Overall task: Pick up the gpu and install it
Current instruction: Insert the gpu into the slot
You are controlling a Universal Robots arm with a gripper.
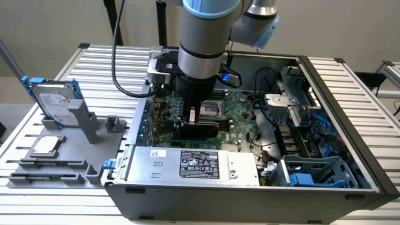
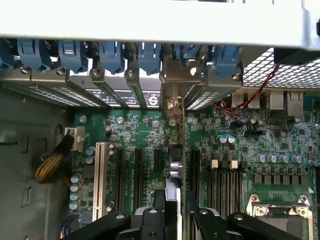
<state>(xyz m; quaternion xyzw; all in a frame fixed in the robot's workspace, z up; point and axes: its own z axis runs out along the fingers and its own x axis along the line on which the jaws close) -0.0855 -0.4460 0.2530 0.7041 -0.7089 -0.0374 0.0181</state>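
Note first what you cannot verify. In the exterior view the arm (image 1: pixel 200 42) hangs into the open computer case (image 1: pixel 350 154), and its wrist covers most of the gripper (image 1: pixel 195 116). Beneath it you see only the lower part of the gpu (image 1: pixel 203 127), a dark block over the motherboard (image 1: pixel 240 117). Neither view tells you whether the card's lower edge sits in a slot or stands just above one. In the wrist view the gpu is edge-on, so its faces are hidden, and the fingers (image 2: pixel 159 215) are cut off at the picture's border.

From the exterior view's left: a hard drive (image 1: pixel 55 104) with blue rails stands upright in a grey fixture (image 1: pixel 81 136). A cpu chip (image 1: pixel 48 146) lies flat on the same fixture, nearer the camera. Both are well apart from the case. Next comes the case itself, with the power supply (image 1: pixel 194 164) along its near wall.

The gripper is only narrowly parted, its fingers clamped on either side of the gpu's thin edge. The card's silver bracket (image 2: pixel 172 92) stands at the rear wall, among the blue latches (image 2: pixel 112 52).
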